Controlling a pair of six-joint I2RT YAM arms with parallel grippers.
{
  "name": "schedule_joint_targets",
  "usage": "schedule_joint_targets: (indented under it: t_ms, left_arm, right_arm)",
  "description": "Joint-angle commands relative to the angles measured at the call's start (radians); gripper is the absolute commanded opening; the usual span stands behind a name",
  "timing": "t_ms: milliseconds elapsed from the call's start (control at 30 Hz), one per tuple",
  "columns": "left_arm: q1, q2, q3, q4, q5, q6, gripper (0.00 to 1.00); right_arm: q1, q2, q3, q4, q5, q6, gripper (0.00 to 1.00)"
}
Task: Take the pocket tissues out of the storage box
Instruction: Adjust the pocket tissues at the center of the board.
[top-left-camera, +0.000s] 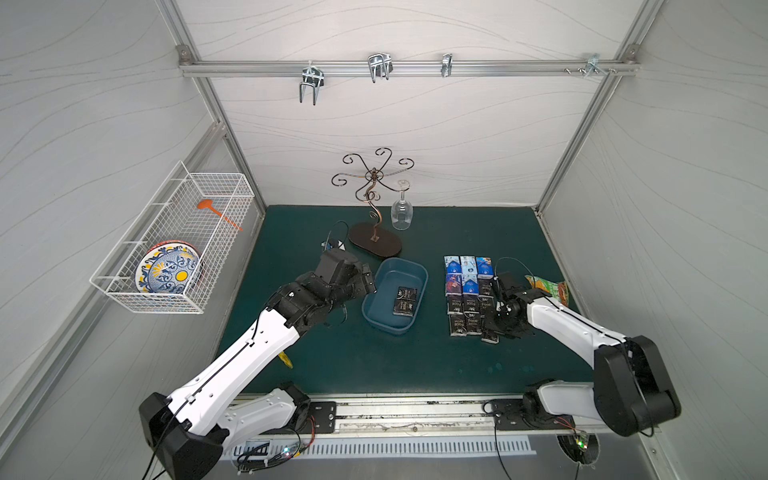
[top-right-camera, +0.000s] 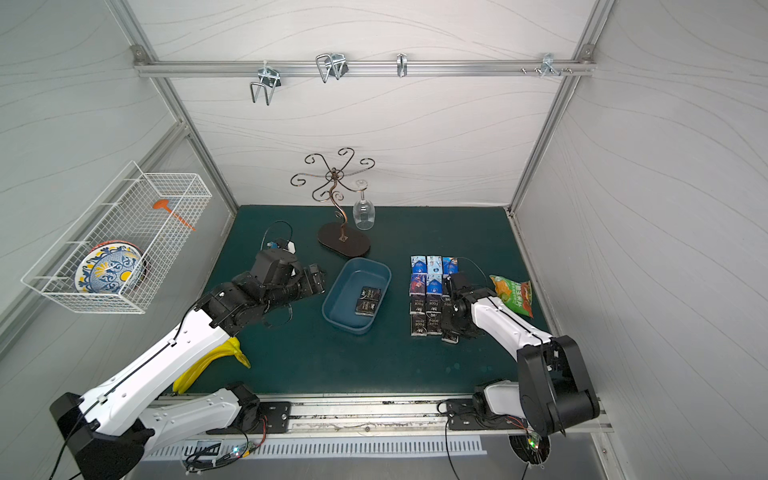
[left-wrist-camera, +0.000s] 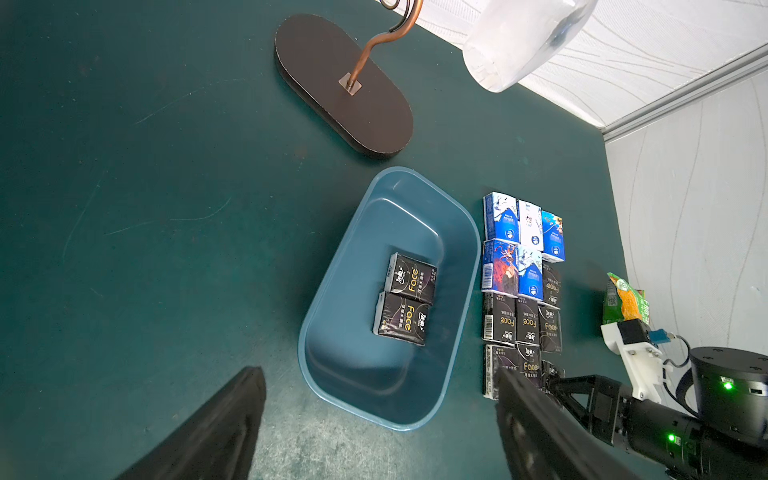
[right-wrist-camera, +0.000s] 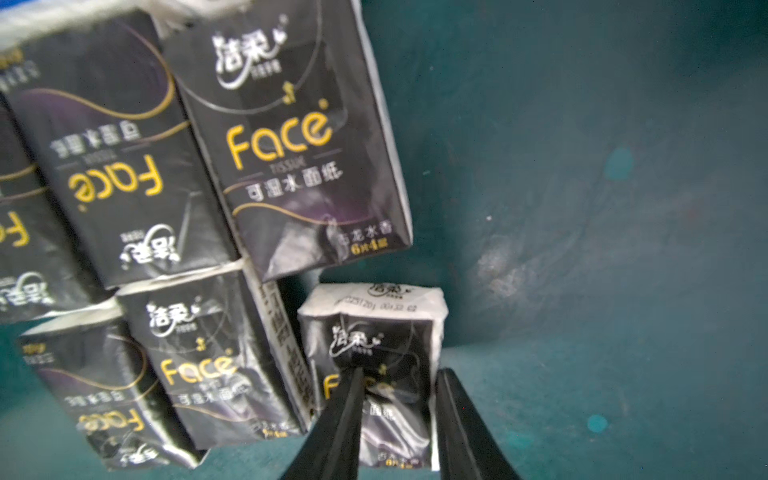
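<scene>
Now only two black pocket tissues (top-left-camera: 405, 300) lie in the storage box (top-left-camera: 388, 276), flat and touching along one edge, toward its right wall. The blue tub sits near the middle of the green worktop (top-left-camera: 332, 361), just in front of the oval base of a curly metal stand (top-left-camera: 375, 243), from which a wine glass (top-left-camera: 402, 214) hangs bowl down. Just right of the tub, not touching it, the other packs form a tidy grid (top-left-camera: 467, 295) three wide, with blue-and-white ones at the far end and black ones nearer the robot. The left pincer (left-wrist-camera: 380, 372) hovers beside the tub's left rim, its jaws spread wide with nothing between them. The right pincer (right-wrist-camera: 401, 372) is low over the near right corner of the grid, where one black pack (right-wrist-camera: 374, 328) lies a little askew, just beside its neighbours. In the right wrist view the two fingers (right-wrist-camera: 345, 415) stand narrowly about this pack, one across its printed face and the other at its edge. Whether they press on it or only flank it cannot be told. A green-orange snack bag (top-left-camera: 548, 286) lies on the worktop to the right of the grid, beyond the right arm.
</scene>
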Motion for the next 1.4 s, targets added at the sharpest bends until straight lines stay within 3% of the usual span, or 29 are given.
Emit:
schedule_joint_targets:
  t_ms: [0,433,900,1100,1367]
  left_arm:
    - [-0.007,0.008,0.04,0.015,-0.016,0.004,0.9]
    - [-0.009,0.004,0.037,0.01,-0.03,0.006,0.9]
    - [-0.009,0.003,0.035,0.005,-0.041,0.007,0.9]
    - [-0.009,-0.003,0.028,-0.011,-0.058,0.01,0.9]
    - [-0.009,0.002,-0.004,-0.045,-0.077,0.013,0.9]
  right_arm:
    - [-0.004,0.007,0.017,-0.024,0.0,-0.016,0.36]
    - [-0.005,0.054,0.054,-0.003,-0.001,-0.031,0.43]
    - [0.011,-0.061,0.187,-0.117,0.008,-0.051,0.47]
    - [0.175,-0.027,0.305,-0.109,0.031,-0.027,0.48]
    - [0.491,0.296,0.646,-0.088,0.13,-0.043,0.5]
